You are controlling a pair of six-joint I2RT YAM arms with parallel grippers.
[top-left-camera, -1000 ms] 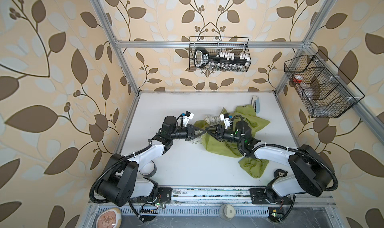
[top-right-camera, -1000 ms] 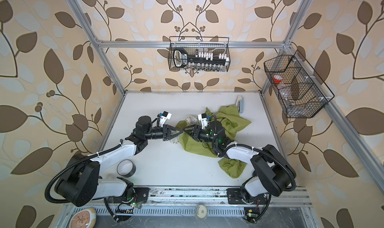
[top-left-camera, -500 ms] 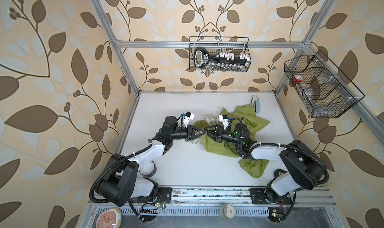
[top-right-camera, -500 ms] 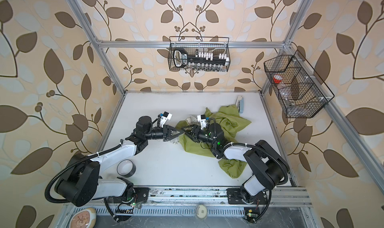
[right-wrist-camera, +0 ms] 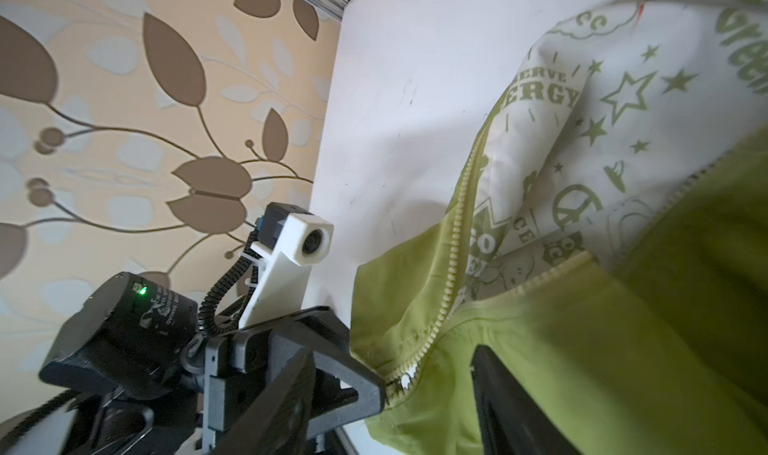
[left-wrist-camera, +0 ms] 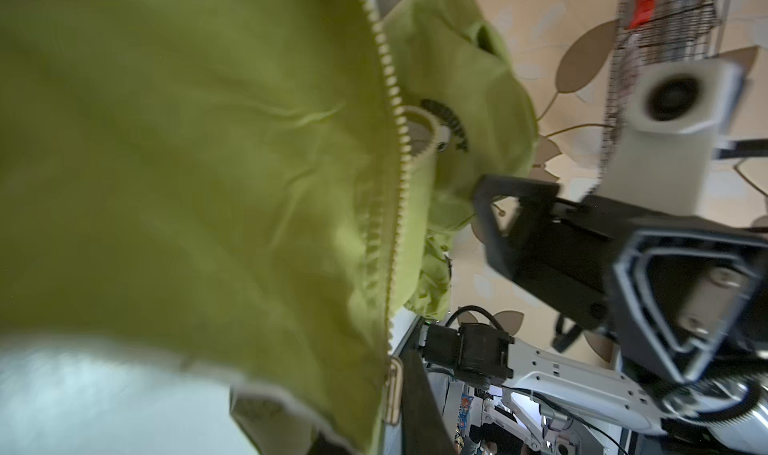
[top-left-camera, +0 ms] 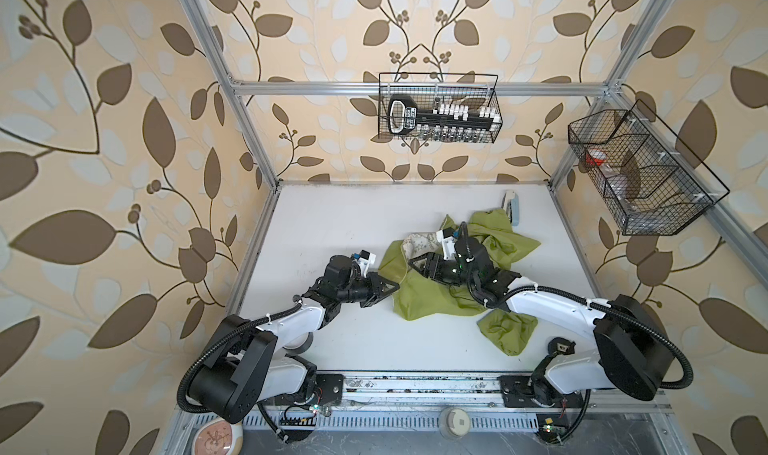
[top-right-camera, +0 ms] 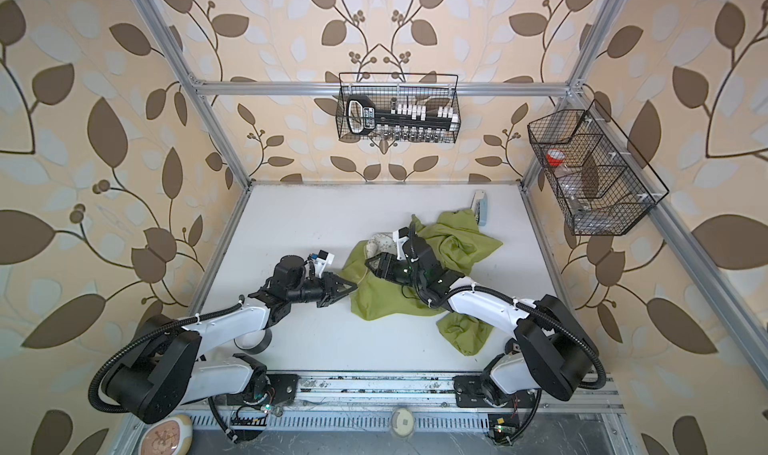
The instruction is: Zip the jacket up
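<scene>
Right wrist view: the left gripper is clamped narrow on the bottom end of the zipper, low in the frame. From there two rows of teeth run upward and spread apart, showing the printed lining between them, so most of the front is open. In a top view the jacket lies crumpled at the centre-right of the worktop, with the right gripper over its upper part. Its jaws stand partly apart and no grip on the cloth shows.

In the left wrist view, a small metal tab sits at the hem near the bottom of the frame. It looks like the zipper pull, though blur leaves some doubt.

The step in hand seems to be getting the right gripper onto that pull. It would go best with the left gripper holding the hem firmly, the two rows of teeth drawn side by side, the right gripper pinching the tab alone rather than loose cloth, and the pull running straight along the teeth, keeping the cloth taut.
</scene>
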